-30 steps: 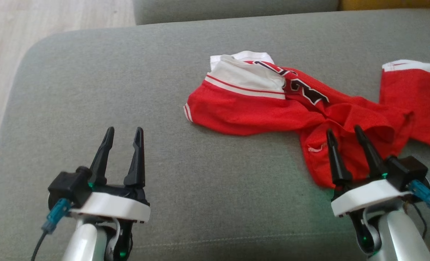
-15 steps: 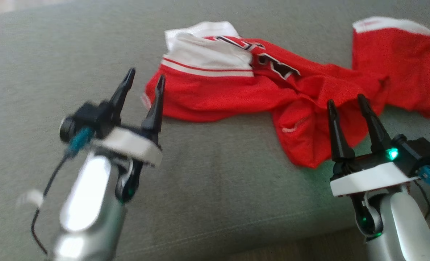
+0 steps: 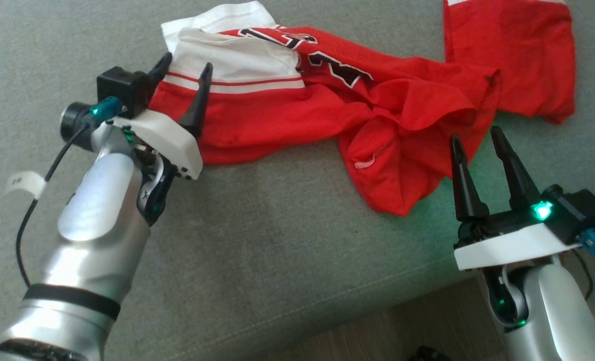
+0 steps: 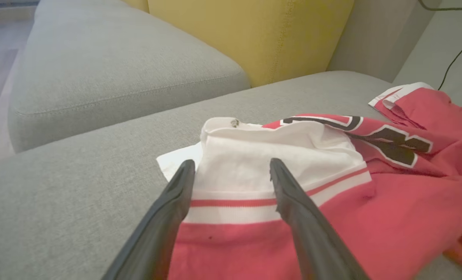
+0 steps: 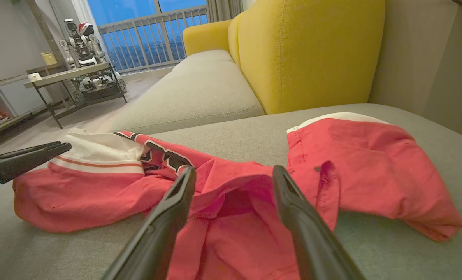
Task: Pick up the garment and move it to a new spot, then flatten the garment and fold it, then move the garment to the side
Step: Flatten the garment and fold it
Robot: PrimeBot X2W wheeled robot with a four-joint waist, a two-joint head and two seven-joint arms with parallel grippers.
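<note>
Where white, garment (image 3: 357, 115) beneath end effector (image 3: 187, 60)

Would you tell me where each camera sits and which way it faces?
Head view: from the head, down onto the garment on the cushion; left gripper and right gripper show.
Left wrist view: from the left wrist, along its fingers toward the garment's white band.
Right wrist view: from the right wrist, along its fingers toward the garment's middle.
Shared: both wrist views show the yellow backrest.

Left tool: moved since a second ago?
Yes. The left tool went forward to the garment, whose white end it now reaches; earlier it sat well short.
</note>
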